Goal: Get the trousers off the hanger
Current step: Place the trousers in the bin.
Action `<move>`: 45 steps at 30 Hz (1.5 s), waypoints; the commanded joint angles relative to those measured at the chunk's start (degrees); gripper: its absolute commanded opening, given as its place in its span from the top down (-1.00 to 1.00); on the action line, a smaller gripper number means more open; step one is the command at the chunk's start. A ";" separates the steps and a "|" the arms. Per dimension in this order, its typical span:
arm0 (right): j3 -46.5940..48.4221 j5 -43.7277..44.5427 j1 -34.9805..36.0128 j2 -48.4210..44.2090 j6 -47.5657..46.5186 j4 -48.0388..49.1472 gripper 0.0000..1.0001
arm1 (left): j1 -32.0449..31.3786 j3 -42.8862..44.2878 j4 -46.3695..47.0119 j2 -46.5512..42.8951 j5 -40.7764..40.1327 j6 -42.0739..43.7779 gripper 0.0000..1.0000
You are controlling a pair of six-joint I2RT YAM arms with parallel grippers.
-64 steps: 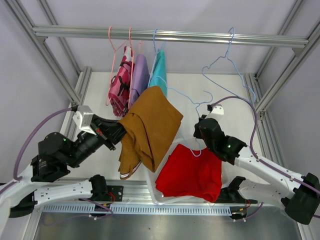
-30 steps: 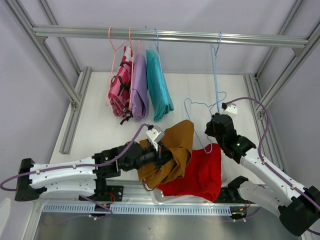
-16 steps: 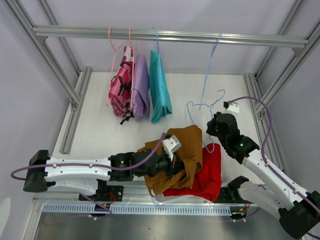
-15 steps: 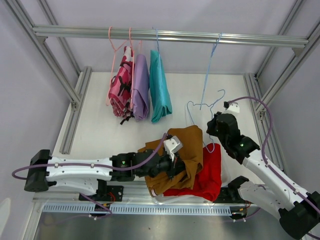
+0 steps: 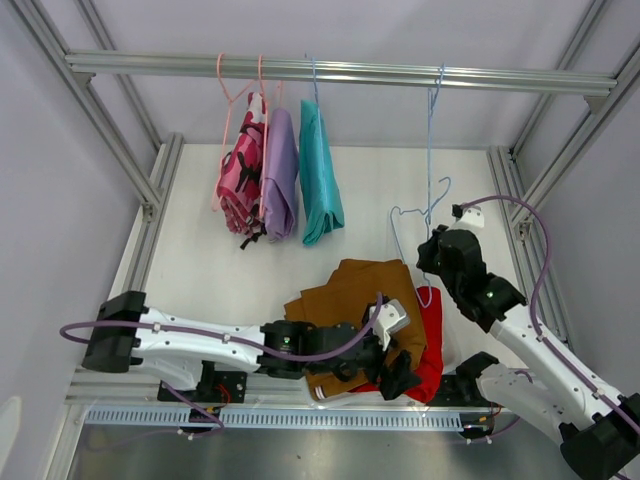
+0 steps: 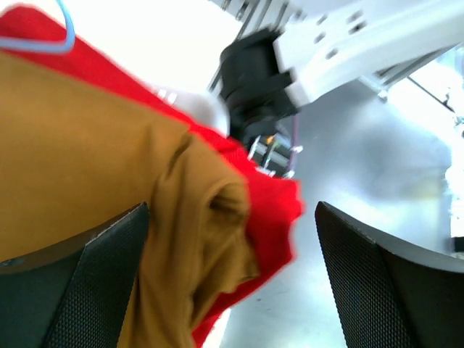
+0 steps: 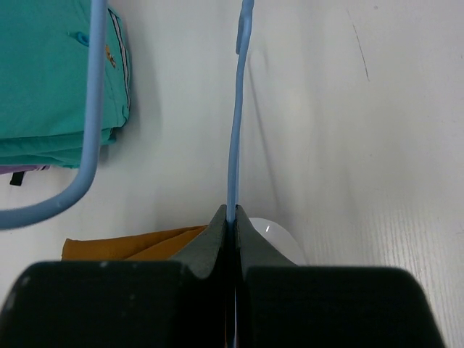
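Mustard-brown trousers (image 5: pixel 345 300) lie loose on top of red trousers (image 5: pixel 432 345) at the near edge. My left gripper (image 5: pixel 403 377) hovers over their near side, open and holding nothing. In the left wrist view its fingers (image 6: pixel 94 290) stand wide apart, the mustard-brown cloth (image 6: pixel 94 181) and red cloth (image 6: pixel 272 206) below them. My right gripper (image 5: pixel 432 262) is shut on the wire of a bare blue hanger (image 5: pixel 429 190) whose hook is off the rail; the right wrist view has this wire (image 7: pixel 233 145) pinched in the right gripper (image 7: pixel 230 217). Pink camouflage (image 5: pixel 240 170), lilac (image 5: pixel 280 170) and teal trousers (image 5: pixel 318 170) hang on hangers.
The aluminium rail (image 5: pixel 330 72) crosses the back, with slanted frame posts (image 5: pixel 135 160) at both sides. A white bin's rim (image 5: pixel 318 396) shows under the dropped cloth, also seen as a white rim (image 7: pixel 283 243). The right arm's base (image 6: pixel 290 65) is close to my left gripper.
My left gripper reached further right, opened and let go of the mustard-brown trousers, which now rest on the red ones. The bare blue hanger on the rail hangs straighter.
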 commanded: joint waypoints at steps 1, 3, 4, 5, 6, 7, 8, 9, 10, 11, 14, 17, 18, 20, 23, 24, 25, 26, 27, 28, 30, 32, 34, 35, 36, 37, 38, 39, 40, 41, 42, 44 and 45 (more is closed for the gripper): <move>1.02 -1.17 -0.31 -1.64 -0.99 0.05 1.00 | -0.91 3.05 -2.88 -4.92 -4.39 1.11 -0.99; 0.41 -1.17 -0.39 -1.73 -0.81 -0.04 1.00 | -0.99 1.82 -3.59 -9.39 -6.49 1.19 -0.99; 0.15 -1.35 -0.40 -1.90 -0.73 0.31 1.00 | -0.99 1.55 -4.37 -10.98 -7.38 1.19 -0.99; -0.12 -1.43 -0.40 -1.99 -0.72 0.40 1.00 | -0.99 0.85 -4.38 -12.48 -7.91 1.19 -0.99; -0.47 -1.70 -0.40 -1.99 -0.55 0.66 1.00 | -0.99 0.50 -6.03 -13.88 -9.31 1.19 -0.99; -0.91 -1.79 -0.48 -1.99 -0.29 0.84 1.00 | -0.99 0.15 -7.27 -16.33 -10.45 0.85 -0.99; -1.00 -1.96 -0.48 -1.99 -0.20 1.01 1.00 | -0.99 -0.03 -8.67 -17.06 -12.29 0.23 -0.99; -1.17 -2.22 -0.48 -1.99 -0.02 1.19 1.00 | -0.99 -0.21 -10.08 -17.58 -14.40 -0.99 -0.99; -1.44 -2.49 -0.40 -1.99 0.15 1.54 1.00 | -0.91 -0.30 -12.09 -17.85 -17.99 -1.52 -0.99; -1.61 -2.58 -0.48 -1.99 0.24 1.72 1.00 | -0.73 -0.73 -12.90 -17.77 -19.33 -2.05 -0.99; -2.14 -2.67 -0.48 -2.08 0.42 1.81 1.00 | 0.32 -1.44 -14.57 -15.75 -21.53 -5.12 -0.99; -3.19 -2.93 -0.40 -2.52 0.68 2.07 1.00 | 1.47 -2.40 -15.19 -11.64 -22.76 -7.76 -0.99; -3.54 -3.10 -0.48 -3.13 0.68 2.07 1.00 | 2.16 -3.80 -14.84 -10.48 -22.77 -9.68 -0.99; -4.59 -3.19 -0.48 -3.83 0.60 2.25 1.00 | 2.78 -4.69 -13.70 -6.81 -22.94 -11.19 -0.99; -5.83 -3.28 -0.40 -4.72 0.42 2.25 1.00 | 4.19 -5.31 -12.11 -0.22 -22.42 -15.22 -0.99; -6.70 -3.28 -0.48 -5.07 0.33 2.25 1.00 | 4.28 -4.96 -13.33 1.90 -22.59 -16.46 -0.99; -7.06 -3.02 -0.40 -5.33 0.33 2.07 1.00 | 4.28 -4.26 -13.61 4.36 -22.33 -17.52 -0.99; -7.41 -2.76 -0.48 -5.59 0.24 1.81 1.00 | 4.19 -3.56 -13.87 6.91 -20.76 -20.31 -0.99; -7.76 -2.75 -0.57 -5.86 0.07 1.72 1.00 | 3.93 -3.29 -14.31 12.41 -19.53 -21.82 -0.99; -8.20 -2.84 -0.75 -6.56 -0.02 1.63 1.00 | 3.84 -2.07 -14.40 15.34 -17.95 -23.14 -0.99; -8.47 -2.75 -0.75 -7.00 -0.20 1.46 1.00 | 3.23 -0.74 -14.92 22.62 -14.70 -25.52 -0.99; -8.38 -2.84 -0.84 -7.00 -0.55 1.37 1.00 | 2.09 1.71 -16.59 25.29 -14.68 -26.40 -0.99; -8.21 -2.75 -1.01 -6.74 -0.64 1.19 1.00 | 1.65 2.86 -18.69 25.22 -15.64 -26.75 -0.99; -8.12 -3.10 -1.01 -6.74 -0.72 1.28 1.00 | 1.38 3.21 -19.23 24.43 -16.34 -26.58 -0.99; -8.03 -3.19 -1.10 -6.74 -0.72 1.37 1.00 | 1.03 3.57 -19.84 23.38 -17.83 -26.32 -0.99; -7.86 -3.37 -1.10 -6.74 -0.72 1.54 1.00 | 0.85 3.83 -22.11 21.54 -18.72 -26.23 -0.99; -7.77 -3.54 -1.10 -6.65 -0.55 1.46 1.00 | 0.77 4.09 -23.44 20.65 -19.59 -26.14 -0.99; -7.59 -3.81 -1.10 -6.65 -0.46 1.54 1.00 | 0.59 5.49 -25.02 19.69 -20.30 -26.05 -0.99; -7.50 -4.07 -1.19 -6.74 -0.29 1.46 1.00 | 0.50 6.03 -26.69 18.81 -21.79 -25.88 -0.99; -6.98 -4.25 -1.10 -6.74 -0.02 1.37 1.00 | 0.41 6.81 -30.88 17.06 -22.58 -26.14 -0.99; -6.71 -4.77 -1.19 -6.74 -0.02 1.19 1.00 | -0.11 8.56 -32.75 15.99 -23.55 -26.05 -0.99; -6.01 -4.86 -1.19 -6.74 0.07 0.67 1.00 | -0.55 10.06 -35.65 12.23 -25.57 -25.27 -0.99; -5.40 -4.78 -1.19 -7.00 -0.02 0.32 1.00 | -1.08 10.25 -38.02 10.55 -26.19 -25.09 -0.99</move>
